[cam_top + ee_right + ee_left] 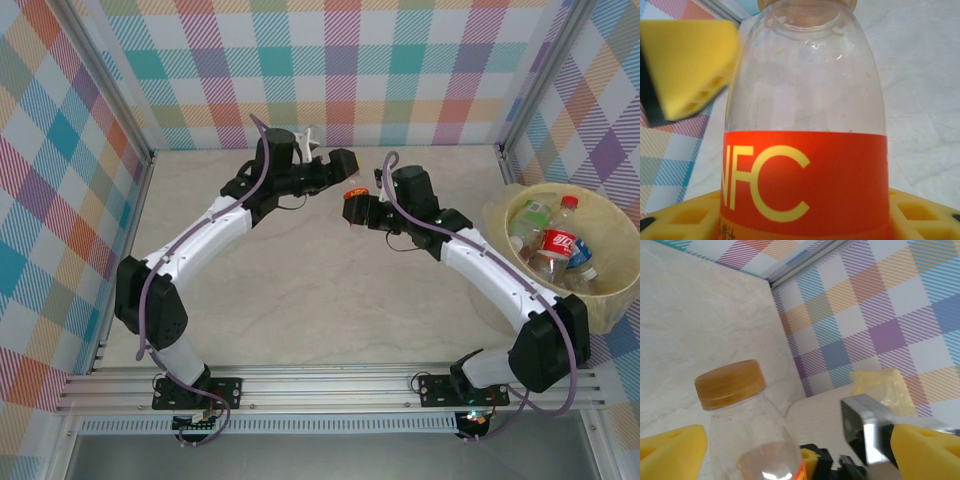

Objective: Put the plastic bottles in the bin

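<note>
I am seeing the right gripper (357,207) squeezing the orange-labelled bottle (805,100) above the table; the left gripper (797,452) is standing wide open around it, gripping nothing; other bottles (555,245) are lying in the bin (625,270)

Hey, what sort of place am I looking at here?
Probably a robot test booth: pastel plaid walls box in a pale marble-look tabletop, and two white robot arms sit on an aluminium rail, beside a round pale yellow bin of plastic bottles.
</note>
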`<move>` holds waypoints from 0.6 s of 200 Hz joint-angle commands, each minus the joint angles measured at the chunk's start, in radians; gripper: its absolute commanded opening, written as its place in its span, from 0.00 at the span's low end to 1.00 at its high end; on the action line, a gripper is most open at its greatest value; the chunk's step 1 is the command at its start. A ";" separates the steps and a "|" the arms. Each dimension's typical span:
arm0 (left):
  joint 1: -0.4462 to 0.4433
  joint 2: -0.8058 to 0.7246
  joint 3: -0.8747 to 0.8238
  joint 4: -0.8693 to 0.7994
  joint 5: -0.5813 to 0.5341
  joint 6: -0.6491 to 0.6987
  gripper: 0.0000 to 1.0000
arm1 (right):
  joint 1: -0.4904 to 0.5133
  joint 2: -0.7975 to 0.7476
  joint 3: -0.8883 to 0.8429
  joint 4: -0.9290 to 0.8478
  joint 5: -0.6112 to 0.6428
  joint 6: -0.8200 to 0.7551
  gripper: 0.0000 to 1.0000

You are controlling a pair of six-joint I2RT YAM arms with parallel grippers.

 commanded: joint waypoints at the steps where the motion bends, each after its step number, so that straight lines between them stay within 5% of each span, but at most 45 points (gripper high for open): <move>1: 0.012 -0.069 -0.007 0.072 0.029 -0.015 1.00 | -0.037 -0.061 0.031 -0.083 0.060 -0.067 0.56; 120: 0.030 -0.089 -0.071 0.060 -0.052 -0.016 1.00 | -0.478 -0.364 0.276 -0.444 0.388 -0.411 0.59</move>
